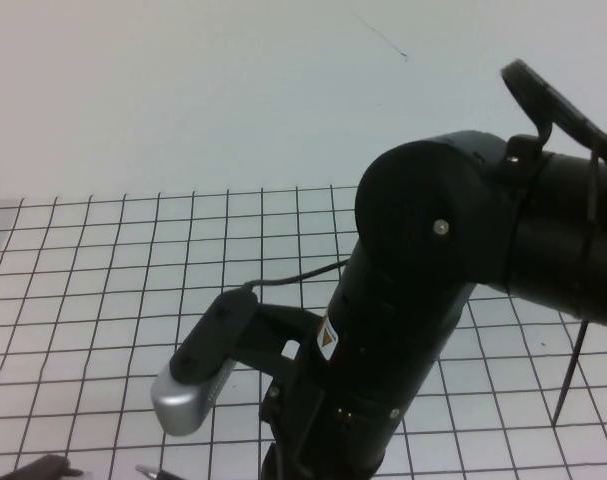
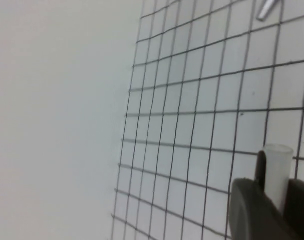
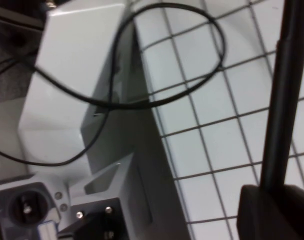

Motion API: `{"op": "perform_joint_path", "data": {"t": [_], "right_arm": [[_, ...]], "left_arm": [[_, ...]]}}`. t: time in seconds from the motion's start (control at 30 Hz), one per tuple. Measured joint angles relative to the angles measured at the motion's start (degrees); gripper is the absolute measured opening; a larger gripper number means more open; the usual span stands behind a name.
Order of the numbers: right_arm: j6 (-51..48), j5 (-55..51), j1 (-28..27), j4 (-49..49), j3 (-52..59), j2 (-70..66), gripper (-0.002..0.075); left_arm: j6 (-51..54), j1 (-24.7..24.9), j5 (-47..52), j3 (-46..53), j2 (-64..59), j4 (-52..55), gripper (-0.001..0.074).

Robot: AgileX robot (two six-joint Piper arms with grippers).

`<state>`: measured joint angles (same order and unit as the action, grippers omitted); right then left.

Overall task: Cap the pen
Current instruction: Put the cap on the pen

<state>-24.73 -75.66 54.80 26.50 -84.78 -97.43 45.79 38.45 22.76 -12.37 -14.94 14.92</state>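
Note:
A thin black tie end hangs tilted over the grid mat at the right of the high view. Its top end disappears behind a black arm [image 1: 433, 280]. In the right wrist view my right gripper [image 3: 275, 191] is shut on the pen [image 3: 292, 90], which runs straight out from between its dark fingers [image 3: 257, 210]. My left gripper [image 2: 277, 189] is shut on a short pale tube [image 2: 278, 162] with a dark strip along one side, which looks like the cap, and holds it above the mat. Only the tip of my left gripper shows in the high view.
The black arm and its silver wrist camera [image 1: 198, 385] block the middle of the high view. The dark tip of my left gripper and a small silvery piece [image 1: 148, 469] sit at the bottom left edge. The robot's white base [image 3: 76, 100] and a black cable [image 3: 182, 90] lie close to the right gripper.

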Motion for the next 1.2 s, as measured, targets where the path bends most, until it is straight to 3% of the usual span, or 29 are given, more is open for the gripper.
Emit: {"op": "perform_joint_path", "data": {"t": [0.27, 1.2], "right_arm": [[-0.8, 0.0, 1.3, -0.8, 0.2, -1.5, -0.0003], [-6.9, 0.2, 1.3, 1.6, 0.2, -5.3, -0.0003]], "left_arm": [[13.9, 0.0, -2.3, 0.8, 0.0, -14.9, 0.0082], [20.3, 0.0, -1.1, 1.6, 0.0, -11.8, 0.0081]]}}
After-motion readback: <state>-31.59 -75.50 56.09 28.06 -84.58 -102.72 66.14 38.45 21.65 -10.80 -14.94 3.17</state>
